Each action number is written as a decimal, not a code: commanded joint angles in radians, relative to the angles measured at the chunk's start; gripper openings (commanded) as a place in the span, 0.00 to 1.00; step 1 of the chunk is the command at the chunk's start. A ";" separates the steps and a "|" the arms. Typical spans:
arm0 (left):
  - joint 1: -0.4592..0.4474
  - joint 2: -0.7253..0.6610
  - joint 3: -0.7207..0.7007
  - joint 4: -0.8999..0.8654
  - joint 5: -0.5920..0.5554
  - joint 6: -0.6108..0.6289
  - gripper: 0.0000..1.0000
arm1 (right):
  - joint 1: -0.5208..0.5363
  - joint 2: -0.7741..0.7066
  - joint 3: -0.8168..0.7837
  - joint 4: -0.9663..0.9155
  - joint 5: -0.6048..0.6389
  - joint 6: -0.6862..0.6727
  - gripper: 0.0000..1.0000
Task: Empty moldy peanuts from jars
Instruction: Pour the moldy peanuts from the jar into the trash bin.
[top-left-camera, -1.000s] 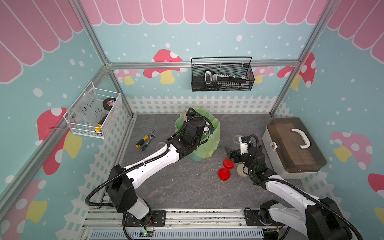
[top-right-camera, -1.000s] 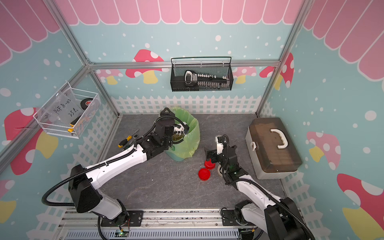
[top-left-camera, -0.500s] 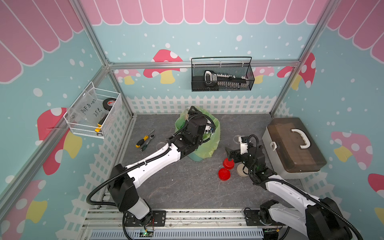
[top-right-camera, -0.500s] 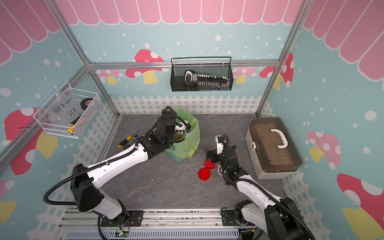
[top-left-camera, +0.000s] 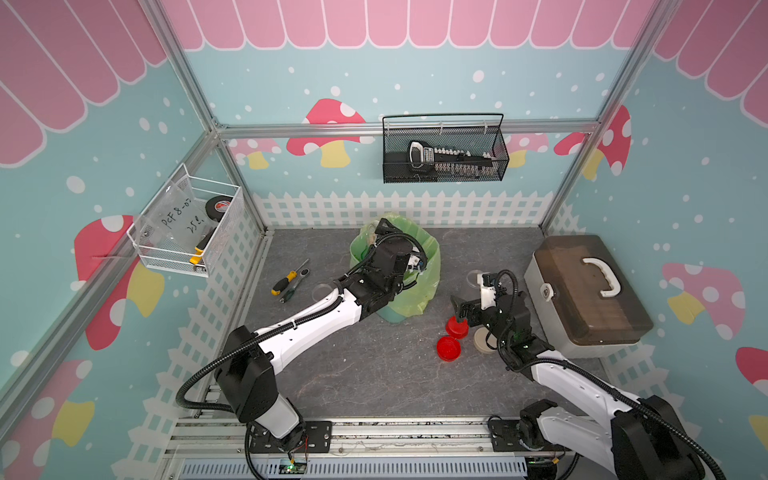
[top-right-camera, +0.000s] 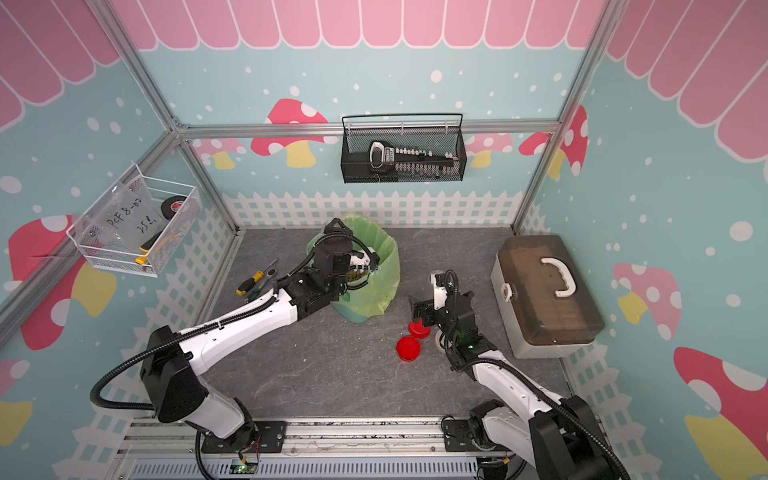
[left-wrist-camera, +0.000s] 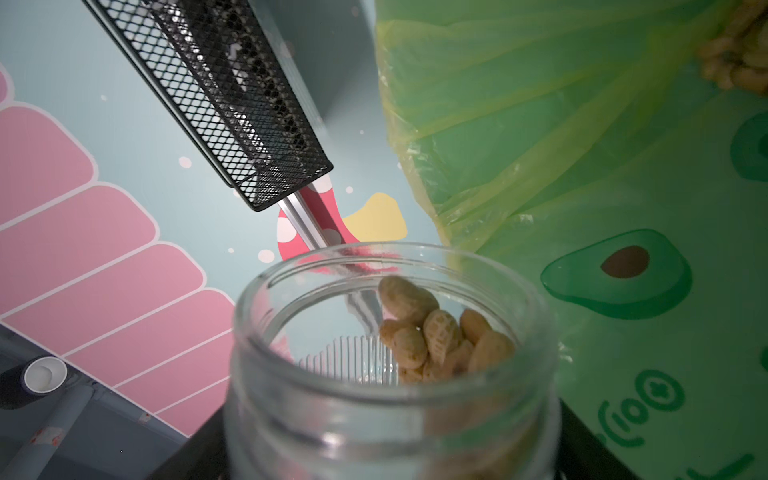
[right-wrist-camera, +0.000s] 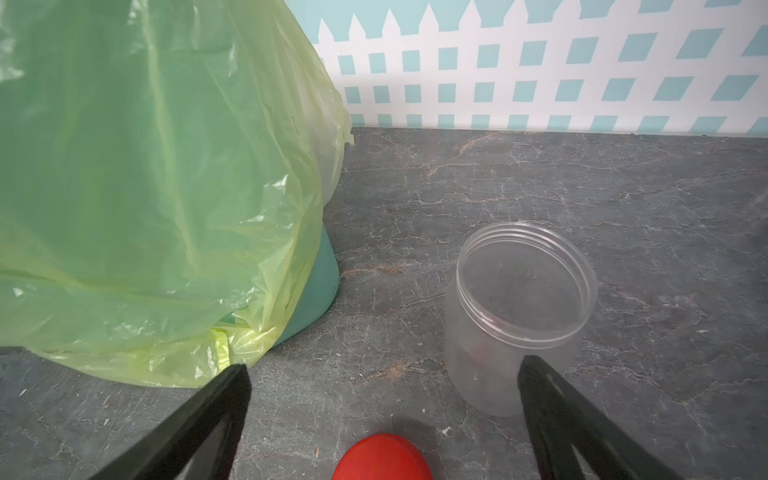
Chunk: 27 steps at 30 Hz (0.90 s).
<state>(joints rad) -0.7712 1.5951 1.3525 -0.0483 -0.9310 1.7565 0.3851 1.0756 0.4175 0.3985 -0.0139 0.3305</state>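
My left gripper (left-wrist-camera: 386, 457) is shut on a clear jar (left-wrist-camera: 390, 374) without a lid, held tilted over the green-bagged bin (top-left-camera: 424, 291). Several moldy peanuts (left-wrist-camera: 436, 332) lie against the jar's low side, and more peanuts (top-right-camera: 357, 274) lie in the bin. In both top views the wrist hides this jar. My right gripper (right-wrist-camera: 384, 365) hangs open low over the floor, with nothing between its fingers. An empty open jar (right-wrist-camera: 519, 316) stands just beyond one finger. Two red lids (top-left-camera: 449, 348) (top-left-camera: 457, 327) and a beige lid (top-left-camera: 484, 343) lie on the floor under the right arm.
A brown-lidded toolbox (top-left-camera: 586, 291) stands at the right wall. A screwdriver and a ratchet wrench lie left of the bin, with another clear jar (top-left-camera: 322, 291) beside the left arm. A black mesh basket (top-left-camera: 444, 153) and a white wire basket (top-left-camera: 187, 224) hang on the walls.
The left wrist has shifted slightly over the bin with the jar. The right arm has not moved.
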 joint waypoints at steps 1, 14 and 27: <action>0.021 -0.031 0.039 0.085 0.022 0.080 0.23 | -0.006 -0.015 -0.016 0.026 0.014 0.007 0.99; 0.031 0.038 0.059 0.167 0.056 0.118 0.23 | -0.006 -0.015 -0.016 0.025 0.014 0.007 0.99; 0.024 -0.109 0.094 -0.151 0.087 -0.351 0.23 | -0.006 -0.016 -0.018 0.026 0.012 0.007 0.99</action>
<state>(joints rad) -0.7418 1.5578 1.3880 -0.0982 -0.8772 1.5932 0.3851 1.0702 0.4122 0.4088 -0.0082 0.3340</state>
